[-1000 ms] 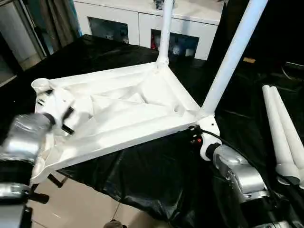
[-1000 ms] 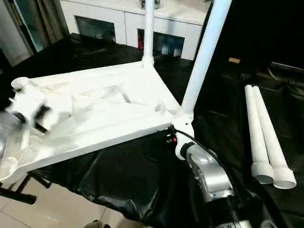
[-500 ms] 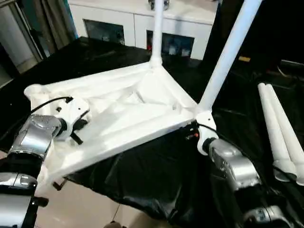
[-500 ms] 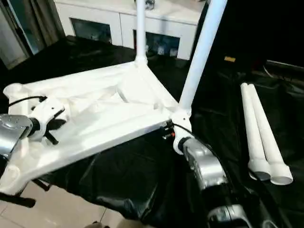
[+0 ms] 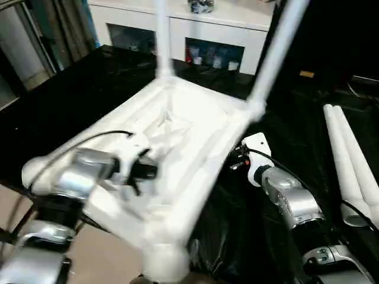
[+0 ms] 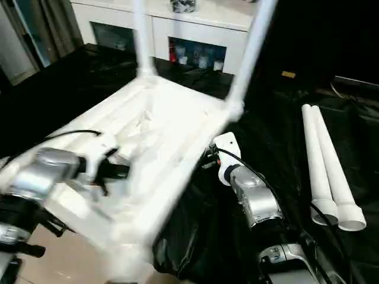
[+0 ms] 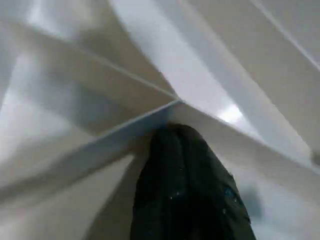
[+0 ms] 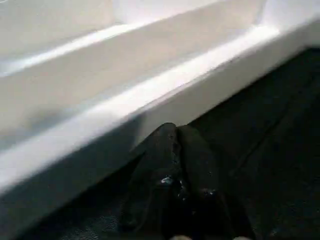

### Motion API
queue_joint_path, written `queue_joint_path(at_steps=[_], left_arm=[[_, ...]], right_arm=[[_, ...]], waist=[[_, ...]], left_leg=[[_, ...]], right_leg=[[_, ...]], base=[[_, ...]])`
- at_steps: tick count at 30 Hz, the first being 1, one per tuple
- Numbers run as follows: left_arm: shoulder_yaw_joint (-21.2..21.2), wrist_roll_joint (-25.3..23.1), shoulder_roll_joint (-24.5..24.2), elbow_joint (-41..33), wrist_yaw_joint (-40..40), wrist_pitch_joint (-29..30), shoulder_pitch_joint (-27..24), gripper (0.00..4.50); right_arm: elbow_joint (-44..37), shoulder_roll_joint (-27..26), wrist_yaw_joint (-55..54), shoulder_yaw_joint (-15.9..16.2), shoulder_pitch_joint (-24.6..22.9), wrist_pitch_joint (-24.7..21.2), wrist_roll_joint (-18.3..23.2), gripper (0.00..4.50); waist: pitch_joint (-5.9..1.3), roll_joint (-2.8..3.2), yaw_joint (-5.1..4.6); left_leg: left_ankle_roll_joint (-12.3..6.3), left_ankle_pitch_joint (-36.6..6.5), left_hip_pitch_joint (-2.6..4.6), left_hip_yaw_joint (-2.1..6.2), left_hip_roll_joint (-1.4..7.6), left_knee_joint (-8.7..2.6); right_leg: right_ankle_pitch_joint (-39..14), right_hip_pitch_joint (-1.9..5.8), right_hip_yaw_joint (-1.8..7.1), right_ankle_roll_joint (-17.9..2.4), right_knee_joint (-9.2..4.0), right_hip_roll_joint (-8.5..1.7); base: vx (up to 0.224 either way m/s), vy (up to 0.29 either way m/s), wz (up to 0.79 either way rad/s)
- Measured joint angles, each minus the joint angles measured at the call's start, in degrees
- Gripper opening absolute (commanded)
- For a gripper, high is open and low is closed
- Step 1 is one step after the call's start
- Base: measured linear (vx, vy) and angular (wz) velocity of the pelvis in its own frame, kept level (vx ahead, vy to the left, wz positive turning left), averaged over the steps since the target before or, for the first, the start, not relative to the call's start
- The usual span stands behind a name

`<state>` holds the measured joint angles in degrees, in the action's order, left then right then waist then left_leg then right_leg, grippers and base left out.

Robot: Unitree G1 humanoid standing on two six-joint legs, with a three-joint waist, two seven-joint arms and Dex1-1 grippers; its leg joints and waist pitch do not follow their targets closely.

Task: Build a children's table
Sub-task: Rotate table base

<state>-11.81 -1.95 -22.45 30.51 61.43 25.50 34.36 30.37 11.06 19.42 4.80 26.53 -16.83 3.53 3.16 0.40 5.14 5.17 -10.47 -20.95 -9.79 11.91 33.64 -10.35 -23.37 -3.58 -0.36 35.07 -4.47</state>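
The white tabletop (image 5: pixel 195 127) lies upside down on the black-covered surface, ribs up, blurred, with its near corner hanging over the front edge. Two white legs stand in its far sockets, one at the left (image 5: pixel 161 41) and one at the right (image 5: pixel 273 47). Two loose legs (image 5: pixel 349 160) lie side by side at the right. My left gripper (image 5: pixel 144 171) is shut, and its fingertips (image 7: pixel 182 150) press against a rib junction on the underside. My right gripper (image 8: pixel 177 142) is shut just below the tabletop's right rim (image 8: pixel 165 85), with nothing between its fingers.
A white cabinet with glass doors (image 5: pixel 207 35) stands behind the work surface. Black sheeting (image 5: pixel 77 94) covers that surface and hangs over its front edge. Pale floor tiles (image 5: pixel 100 254) show below the overhanging corner.
The tabletop has swung round, so its near corner has come toward me and its standing legs have shifted left. My left arm went with it. My right gripper has shut and sits off the corner.
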Motion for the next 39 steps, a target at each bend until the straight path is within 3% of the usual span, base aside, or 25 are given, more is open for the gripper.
queue_joint_path(at_steps=[8, 16, 20, 25, 27, 30, 32, 35, 36, 39], left_arm=[[-1.8, -3.9, 8.4, 14.6, -13.3, -11.1, 8.3, 0.00], [-2.0, -8.4, 9.0, 29.7, -30.2, -22.9, 14.6, 0.00], [-0.5, -8.4, 9.9, 35.0, -36.2, -27.8, 16.0, 0.00], [3.3, -6.3, 10.4, 36.7, -39.1, -32.1, 16.2, 0.00], [4.7, -4.3, 10.4, 35.4, -37.3, -34.0, 15.7, 0.00], [7.2, 0.6, 9.7, 28.1, -30.7, -35.4, 13.0, 0.00], [8.1, 3.6, 9.3, 18.6, -27.8, -33.0, 8.4, 0.40], [8.1, 7.1, 9.0, 4.2, -25.4, -27.1, 0.2, 0.40], [8.0, 8.0, 8.8, 0.8, -25.0, -25.6, -1.8, 0.59], [6.9, 11.3, 7.1, -10.3, -22.4, -19.8, -7.2, 0.82]], right_arm=[[-5.1, 0.7, -0.5, -0.9, -2.2, -0.1, -0.4, 0.02], [-14.2, 2.1, -1.7, -2.2, -4.4, -2.6, -0.4, 0.02], [-18.1, 2.8, -2.9, -3.5, -5.3, -4.1, -0.4, 0.02], [-23.1, 3.8, -4.6, -5.9, -7.3, -7.8, -0.3, 0.02], [-26.9, 4.6, -6.1, -6.9, -8.7, -10.4, -0.7, 0.19], [-32.2, 5.7, -7.8, -10.8, -10.1, -15.0, -0.4, 0.47], [-36.0, 5.8, -9.1, -13.3, -11.0, -18.8, 0.2, 0.65], [-38.9, 6.3, -10.5, -17.0, -11.9, -23.1, 0.8, 0.89], [-39.4, 6.5, -10.7, -18.0, -12.1, -23.8, 1.2, 1.02], [-40.6, 7.6, -11.4, -19.3, -12.2, -27.6, 1.5, 1.20]], waist=[[0.11, 0.55, -0.15], [0.09, 2.01, -0.08], [0.14, 2.34, -0.04], [0.15, 2.64, -0.04], [0.14, 2.77, 0.11], [0.06, 3.02, 0.06], [0.00, 3.14, -0.13], [0.01, 3.17, -0.61], [0.00, 3.17, -0.66], [0.04, 3.12, -0.87]], left_leg=[[-0.01, 0.0, -0.06, 0.08, -0.01, 0.12], [-0.02, 0.0, -0.11, 0.13, -0.02, 0.21], [-0.03, 0.0, -0.14, 0.17, -0.02, 0.25], [-0.03, 0.0, -0.17, 0.17, -0.03, 0.25], [-0.04, 0.0, -0.19, 0.19, -0.03, 0.25], [-0.11, -0.1, -0.18, 0.17, -0.03, 0.25], [-0.13, -0.1, -0.15, 0.15, -0.01, 0.22], [-0.14, -0.1, -0.11, 0.08, 0.02, 0.21], [-0.14, -0.1, -0.10, 0.09, 0.03, 0.22], [-0.13, -0.1, -0.03, 0.07, 0.01, 0.23]], right_leg=[[0.1, 0.01, -0.07, 0.0, 0.01, 0.04], [0.1, 0.01, -0.07, -0.1, -0.03, 0.07], [0.1, 0.01, -0.08, -0.1, -0.04, 0.06], [0.1, 0.01, -0.09, -0.1, -0.06, 0.06], [0.1, 0.01, -0.11, -0.1, -0.09, 0.06], [0.1, 0.02, -0.09, -0.1, -0.10, 0.05], [0.1, 0.01, -0.08, -0.1, -0.10, 0.05], [0.1, 0.00, -0.06, -0.1, -0.06, 0.06], [0.1, 0.00, -0.07, -0.1, -0.02, 0.06], [0.1, 0.01, -0.05, -0.1, 0.00, 0.07]], base=[[0.000, 0.000, 0.00], [0.000, 0.000, 0.00], [0.000, 0.000, 0.00], [0.000, 0.000, 0.00], [0.000, 0.000, 0.00], [0.000, 0.000, 0.00], [0.000, 0.000, 0.00], [0.000, 0.000, 0.00], [0.000, 0.000, 0.00], [0.000, 0.000, 0.00]])
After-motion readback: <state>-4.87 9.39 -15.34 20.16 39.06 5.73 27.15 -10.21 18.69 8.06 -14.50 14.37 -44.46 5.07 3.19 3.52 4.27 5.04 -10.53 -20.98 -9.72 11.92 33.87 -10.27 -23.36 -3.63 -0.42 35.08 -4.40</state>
